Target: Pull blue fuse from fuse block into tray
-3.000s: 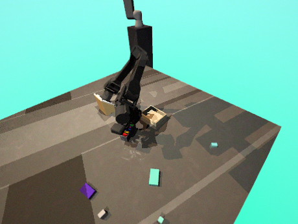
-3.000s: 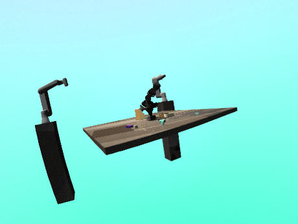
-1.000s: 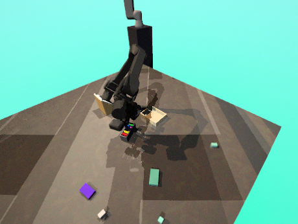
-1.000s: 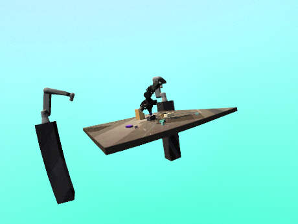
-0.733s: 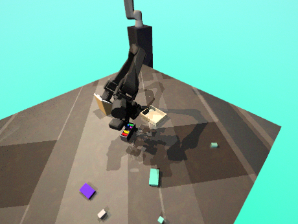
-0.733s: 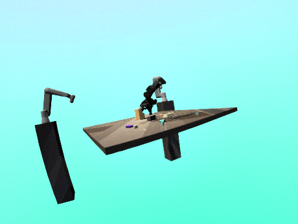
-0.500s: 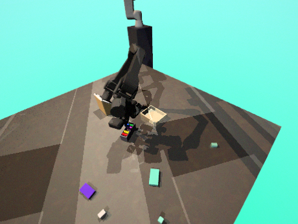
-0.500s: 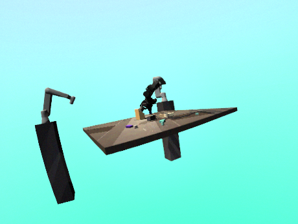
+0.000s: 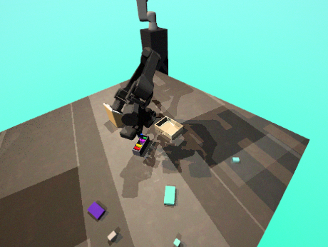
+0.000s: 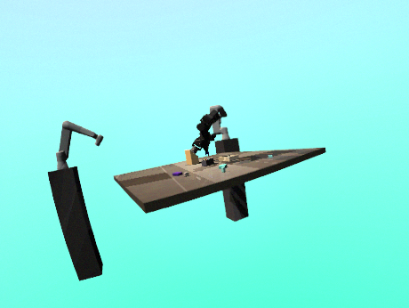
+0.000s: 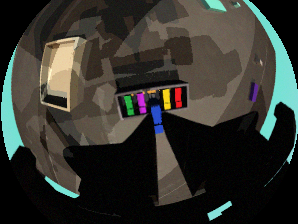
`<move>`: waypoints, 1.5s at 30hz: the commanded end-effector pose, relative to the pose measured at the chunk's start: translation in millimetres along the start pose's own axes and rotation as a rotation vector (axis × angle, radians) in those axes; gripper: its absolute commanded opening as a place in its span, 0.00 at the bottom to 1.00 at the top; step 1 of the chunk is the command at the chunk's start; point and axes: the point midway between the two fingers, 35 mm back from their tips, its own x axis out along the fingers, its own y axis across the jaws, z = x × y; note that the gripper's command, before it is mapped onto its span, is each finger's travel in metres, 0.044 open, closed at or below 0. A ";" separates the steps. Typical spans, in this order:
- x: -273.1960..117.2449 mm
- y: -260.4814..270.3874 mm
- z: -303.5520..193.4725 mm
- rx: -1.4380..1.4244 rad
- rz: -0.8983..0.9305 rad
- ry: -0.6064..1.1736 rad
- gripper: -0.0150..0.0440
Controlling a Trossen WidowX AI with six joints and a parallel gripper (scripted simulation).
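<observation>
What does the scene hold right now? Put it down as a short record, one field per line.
arm: bent low over the fuse block
pincer: shut on the blue fuse
blue fuse: between the fingers, in front of the row in the wrist view; whether fully out of its slot cannot be told
fuses in block: green, magenta, yellow, red
tray: beside the block, no fuse in it
step left: carry fuse to tray, release

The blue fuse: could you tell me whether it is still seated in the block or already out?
Out: in the wrist view the blue fuse sits below the block, held in the claw.
</observation>
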 end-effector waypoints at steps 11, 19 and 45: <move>-3.7 78.6 57.1 -0.006 -0.022 0.001 0.25; -2.7 134.9 76.8 -0.008 -0.009 -0.004 0.25; 22.5 168.2 83.4 -0.010 0.005 -0.008 0.25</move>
